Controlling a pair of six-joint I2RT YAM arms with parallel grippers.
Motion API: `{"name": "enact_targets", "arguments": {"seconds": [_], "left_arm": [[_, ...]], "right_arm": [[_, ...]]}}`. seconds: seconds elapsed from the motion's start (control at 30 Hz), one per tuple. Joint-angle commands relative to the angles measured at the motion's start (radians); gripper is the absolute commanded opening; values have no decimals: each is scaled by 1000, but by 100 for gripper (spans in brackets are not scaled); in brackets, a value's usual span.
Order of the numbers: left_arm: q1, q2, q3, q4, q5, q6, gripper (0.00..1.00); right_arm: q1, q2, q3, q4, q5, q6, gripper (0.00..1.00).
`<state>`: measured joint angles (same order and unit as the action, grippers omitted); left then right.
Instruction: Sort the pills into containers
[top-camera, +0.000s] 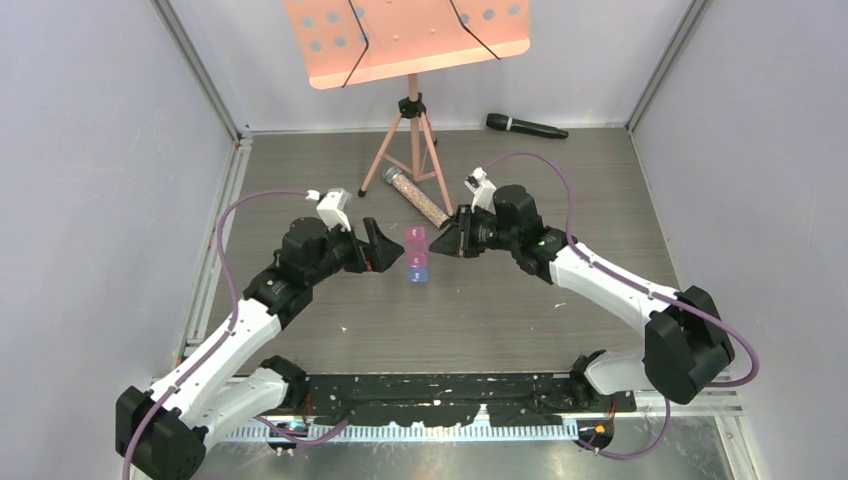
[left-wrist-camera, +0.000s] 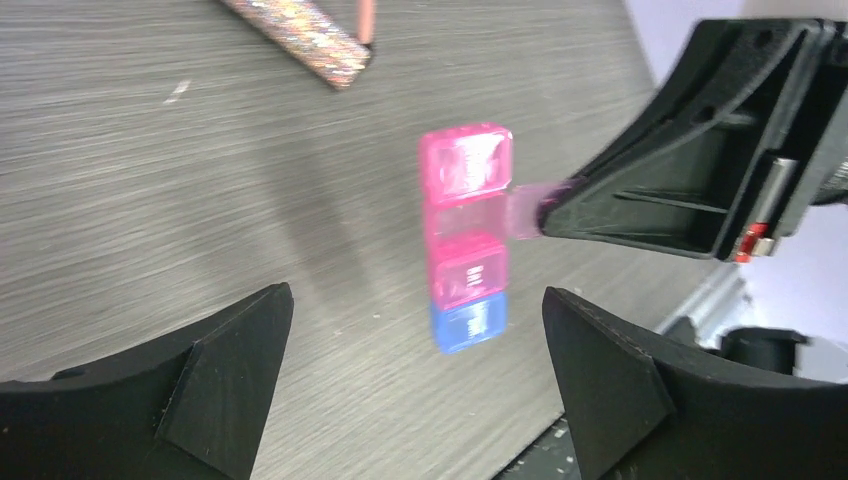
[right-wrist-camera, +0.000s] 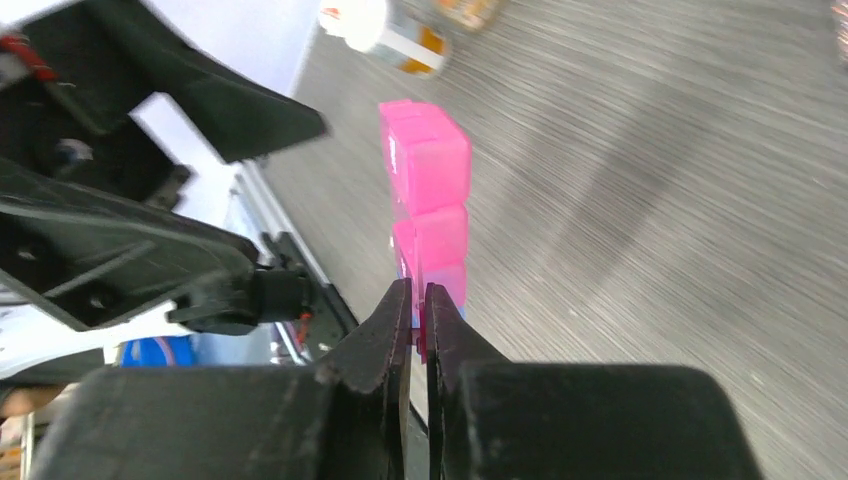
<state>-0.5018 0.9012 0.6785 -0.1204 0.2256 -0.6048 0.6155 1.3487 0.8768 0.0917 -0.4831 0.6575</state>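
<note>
Containers (left-wrist-camera: 465, 240), contents unclear, pinched by right jaws; left jaws spread wide.

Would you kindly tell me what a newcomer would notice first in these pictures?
The small plastic pill-box strip of pink, purple and blue compartments stands out at centre, its side tab pinched by the shut right gripper while the open left gripper faces it. Behind, a salmon perforated music-stand tray tops a tripod at the back.

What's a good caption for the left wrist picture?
Open left hand faces the pill box, pinched by the right hand.
</note>
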Motion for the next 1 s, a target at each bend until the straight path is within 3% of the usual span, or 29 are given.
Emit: {"name": "enact_targets", "arguments": {"seconds": [0.0, 0.17, 0.37, 0.67, 0.8, 0.87, 0.97], "left_arm": [[2, -18, 60, -137, -204, 102, 99], [2, -2, 85, -226, -277, 137, 99], [2, -21, 57, -206, -269, 127, 99], [2, -24, 88, -238, -290, 134, 99], [2, -29, 125, -280, -354, 146, 99], [2, -32, 141, -308, -408, 148, 99], [3, -29, 169, -357, -517, 124, 99]], "right_arm": [[-36, 9, 55, -321, 77, -179, 5], [-56, 82, 56, -439, 54, -287, 5], [-77, 164, 68, -510, 68, -352, 6], [-79, 173, 108, -558, 200, -352, 38], [-77, 118, 117, -555, 261, -363, 75], [-77, 81, 131, -554, 306, -371, 81], [-74, 55, 180, -555, 358, -367, 81]]}}
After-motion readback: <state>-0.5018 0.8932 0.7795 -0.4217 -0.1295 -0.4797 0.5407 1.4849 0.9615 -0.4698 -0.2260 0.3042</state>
